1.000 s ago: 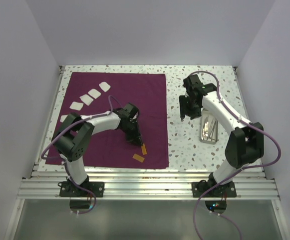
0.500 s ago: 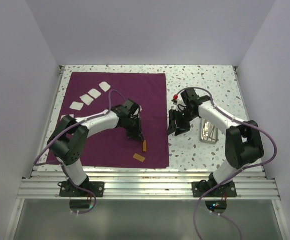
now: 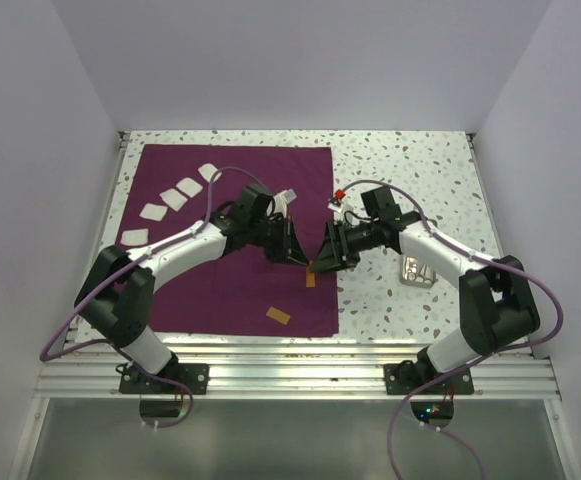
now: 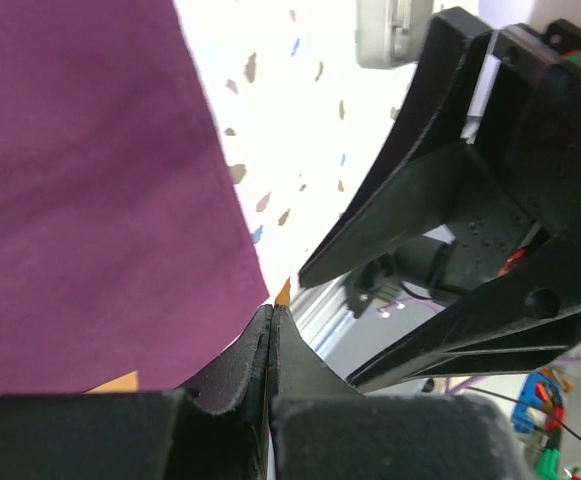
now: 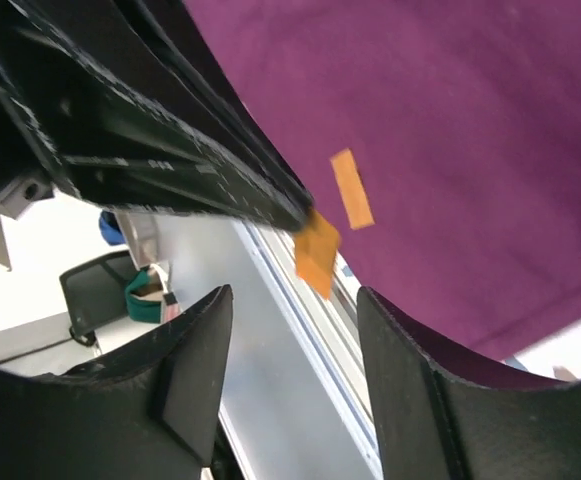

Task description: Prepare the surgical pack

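The surgical pack (image 3: 220, 190) is a purple sheet lying flat on the left half of the table, also seen in the left wrist view (image 4: 90, 180) and the right wrist view (image 5: 450, 130). My left gripper (image 3: 303, 260) is raised over the sheet's right edge. It is shut (image 4: 272, 312) on a small orange strip (image 3: 311, 278), which hangs from its tips (image 5: 317, 252). My right gripper (image 3: 323, 256) faces it from the right, open (image 5: 293, 300), with the strip just beyond its fingertips and not touching them. A second orange strip (image 3: 277, 316) lies on the sheet near its front edge.
Several white gauze pads (image 3: 175, 198) lie in a row on the sheet's back left part, and another white pad (image 3: 287, 196) lies beside the left arm. A metal tray (image 3: 417, 268) with instruments sits on the speckled table under the right arm. White walls close in three sides.
My left gripper closed on the orange strip, lifted it off the sheet and carried it right. My right arm swung left to face it, its jaws a little wider.
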